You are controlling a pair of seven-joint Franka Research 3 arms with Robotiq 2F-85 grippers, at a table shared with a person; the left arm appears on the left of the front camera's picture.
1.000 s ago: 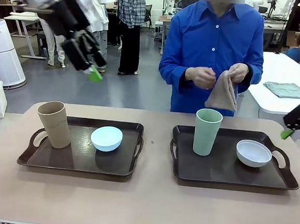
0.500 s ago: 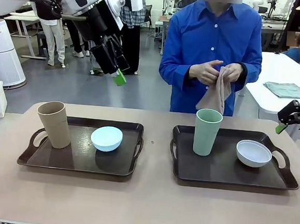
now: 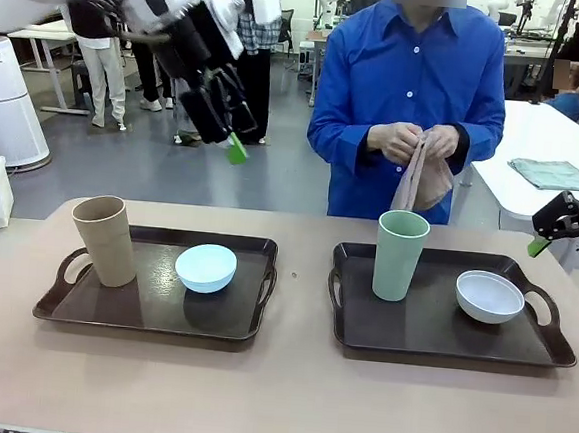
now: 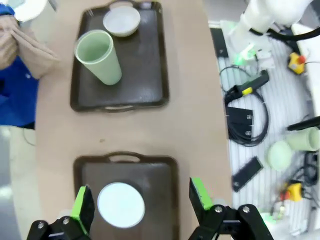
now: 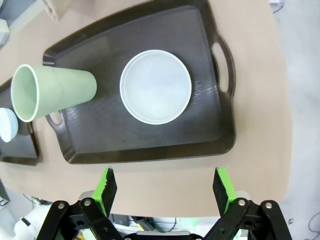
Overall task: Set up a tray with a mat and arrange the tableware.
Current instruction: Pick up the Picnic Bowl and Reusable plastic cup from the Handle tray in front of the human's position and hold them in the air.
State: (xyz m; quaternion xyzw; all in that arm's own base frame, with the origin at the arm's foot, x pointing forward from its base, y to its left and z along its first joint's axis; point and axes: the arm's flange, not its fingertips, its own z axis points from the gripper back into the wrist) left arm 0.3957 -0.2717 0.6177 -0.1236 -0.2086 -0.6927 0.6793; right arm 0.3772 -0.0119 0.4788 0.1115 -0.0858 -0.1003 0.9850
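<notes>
Your left pincer (image 3: 230, 144) hangs high above the far-left part of the bench (image 3: 275, 396). Its jaws are spread wide with nothing between them, and its wrist camera looks straight down on the light blue bowl (image 4: 121, 204). Your right pincer (image 5: 164, 184) is up by the bench's right end, also wide open and holding nothing. Its wrist camera looks down on the right tray (image 5: 100, 135).

Two dark trays sit side by side on the bench, with a gap between them. On the left tray (image 3: 152, 311), the tan tumbler (image 3: 102, 240) stands upright at the left end, and the light blue bowl sits beside it toward the middle. On the right tray, the green tumbler (image 3: 400, 255) stands upright left of centre, and the white bowl (image 3: 489, 295) sits to its right, near the handle. Neither tumbler touches its bowl.

Across the bench, a person in a blue shirt holds a tan cloth (image 3: 413, 181) in both hands (image 3: 394, 141) at chest height, above the green tumbler. A folded grey-green cloth (image 3: 554, 174) lies on a white table behind, to the right.
</notes>
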